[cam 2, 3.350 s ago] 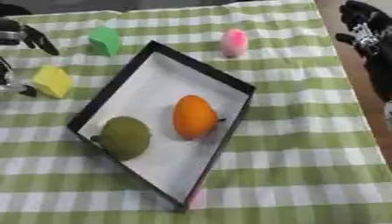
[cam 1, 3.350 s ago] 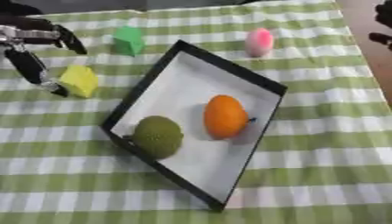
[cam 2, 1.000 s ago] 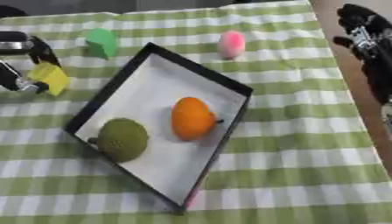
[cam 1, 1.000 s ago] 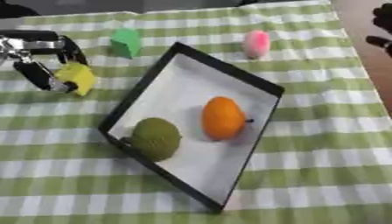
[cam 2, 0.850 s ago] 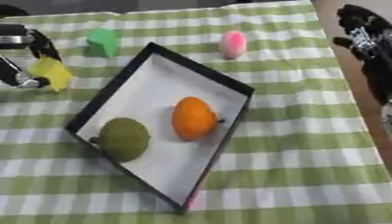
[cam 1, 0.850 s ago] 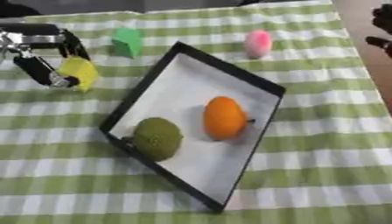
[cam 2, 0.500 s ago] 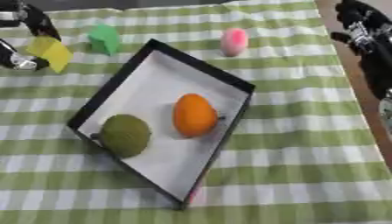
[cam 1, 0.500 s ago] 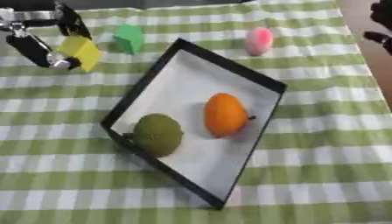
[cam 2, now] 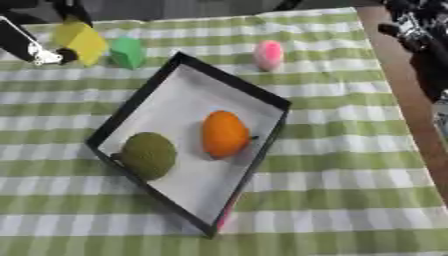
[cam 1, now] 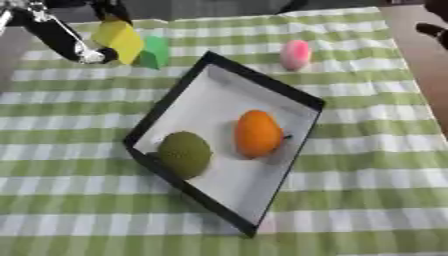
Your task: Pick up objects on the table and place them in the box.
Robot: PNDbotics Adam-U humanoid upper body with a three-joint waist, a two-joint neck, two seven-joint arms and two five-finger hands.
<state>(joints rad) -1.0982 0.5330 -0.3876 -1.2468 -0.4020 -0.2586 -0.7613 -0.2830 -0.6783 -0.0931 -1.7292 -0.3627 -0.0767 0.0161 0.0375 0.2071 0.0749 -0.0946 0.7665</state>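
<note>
One left robot hand (cam 1: 74,37) pinches yellow block (cam 1: 118,39) | right robot hand (cam 2: 418,30) clearer right-eye

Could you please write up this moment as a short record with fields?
surface: green and white checked tablecloth
box: shallow black-rimmed box with white floor
in box: orange oval fruit; round dull-green fruit
on cloth: green block; pink rounded object
left hand: holds yellow block, at far left
right hand: off the table's right edge, holding nothing

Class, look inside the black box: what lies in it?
Inside the black box lie an orange fruit and a green fruit. The white floor beneath them is mostly bare.
</note>
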